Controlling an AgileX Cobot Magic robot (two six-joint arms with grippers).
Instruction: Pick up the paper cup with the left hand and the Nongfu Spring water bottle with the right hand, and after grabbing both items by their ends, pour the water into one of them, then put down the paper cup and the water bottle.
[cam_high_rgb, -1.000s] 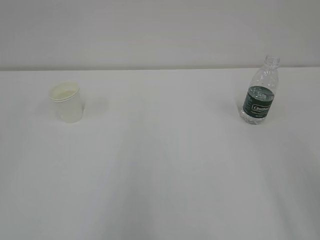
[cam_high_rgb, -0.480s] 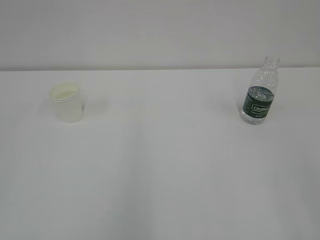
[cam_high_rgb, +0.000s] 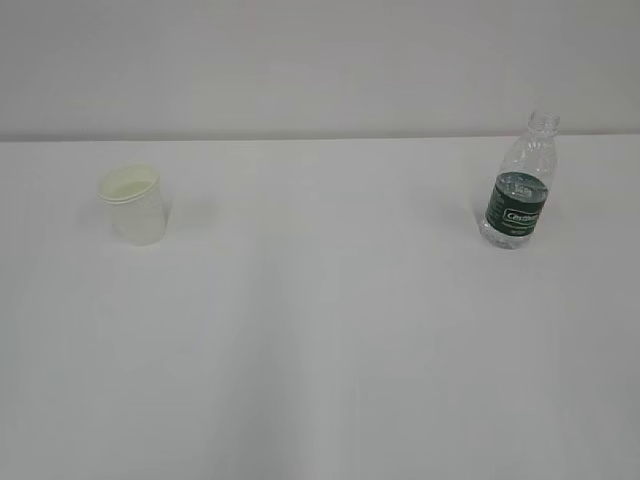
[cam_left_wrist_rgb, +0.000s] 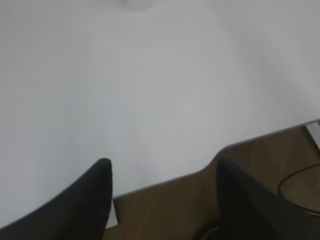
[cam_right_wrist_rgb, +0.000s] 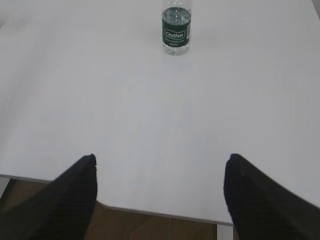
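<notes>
Both jaws gape empty; bottle (cam_high_rgb: 517, 190) holds water (cam_high_rgb: 512, 228), cup (cam_high_rgb: 132, 204) contents unclear.

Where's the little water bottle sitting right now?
The water bottle stands upright at the far right of the white table in the exterior view, far across from the paper cup on the left; nothing touches it.
</notes>
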